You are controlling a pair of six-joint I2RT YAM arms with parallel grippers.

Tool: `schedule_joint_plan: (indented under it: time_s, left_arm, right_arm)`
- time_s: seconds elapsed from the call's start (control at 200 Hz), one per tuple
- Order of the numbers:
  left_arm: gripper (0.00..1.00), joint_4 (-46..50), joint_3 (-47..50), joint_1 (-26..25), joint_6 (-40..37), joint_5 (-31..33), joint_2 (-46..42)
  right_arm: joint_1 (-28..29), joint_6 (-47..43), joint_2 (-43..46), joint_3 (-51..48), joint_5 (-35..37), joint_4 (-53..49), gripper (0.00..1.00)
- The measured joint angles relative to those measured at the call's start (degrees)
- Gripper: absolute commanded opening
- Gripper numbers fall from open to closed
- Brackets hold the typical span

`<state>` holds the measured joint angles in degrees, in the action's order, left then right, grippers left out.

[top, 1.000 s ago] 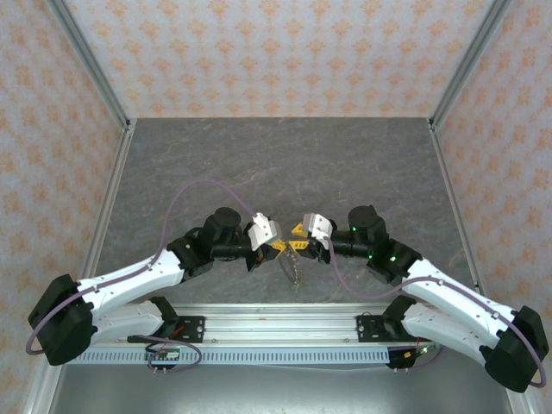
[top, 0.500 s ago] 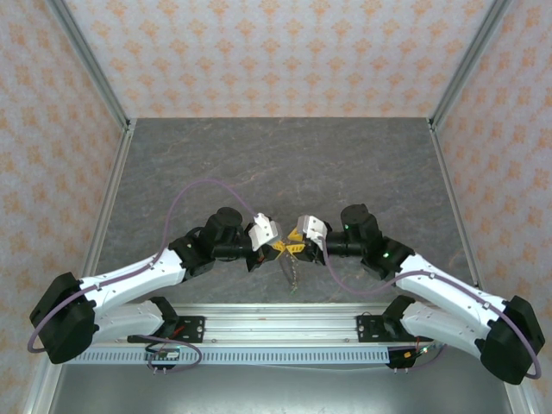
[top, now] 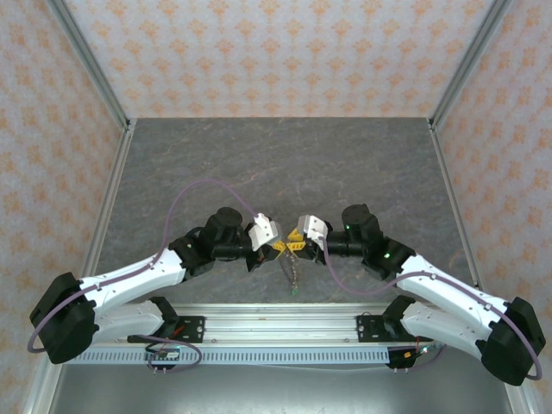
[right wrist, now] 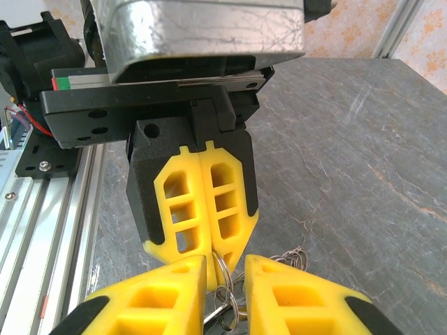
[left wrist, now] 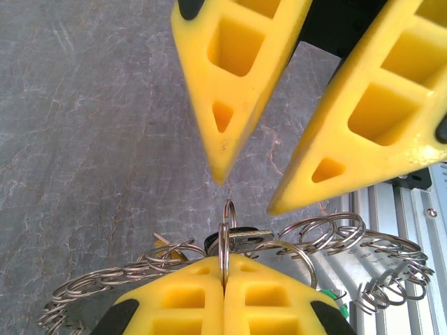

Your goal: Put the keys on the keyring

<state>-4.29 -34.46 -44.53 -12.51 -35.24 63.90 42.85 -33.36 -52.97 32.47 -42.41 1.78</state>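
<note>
Hovering above the grey stone-patterned table (top: 285, 155), the left yellow-fingered gripper (left wrist: 223, 271) is clamped tight on one loop of the silver wire chain keyring (left wrist: 328, 234). Directly opposite the left gripper, the right yellow-fingered gripper (right wrist: 225, 266) stands slightly parted, gripping nothing, its fingers on either side of that loop. Below the left gripper, a tiny green-headed key (top: 295, 292) dangles from the chain.

Probably a robotics lab cell: aluminium frame posts (top: 90, 60), patterned panel walls (top: 285, 52), slate-look tabletop (top: 285, 164), mounting rail (top: 285, 332).
</note>
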Motion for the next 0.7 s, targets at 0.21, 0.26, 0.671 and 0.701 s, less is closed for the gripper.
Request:
schedule_joint_plan:
  time_s: [0.21,0.26,0.671,0.701]
  left_arm:
    - [0.00,0.0,0.0,0.0,0.0,0.0,0.0]
    - [0.00,0.1,0.0,0.0,0.0,0.0,0.0]
    - [0.00,0.4,0.0,0.0,0.0,0.4,-0.4]
    - [0.00,0.4,0.0,0.0,0.0,0.4,-0.4]
  right_arm:
    - [0.0,-0.2,-0.5,0.4,-0.7,-0.3,0.22]
    - [0.1,-0.2,-1.2,0.7,-1.3,-0.3,0.22]
    - [0.2,0.0,-4.9,0.5,0.8,0.9,0.21]
    - [0.2,0.1,-4.9,0.2,1.0,0.9,0.21]
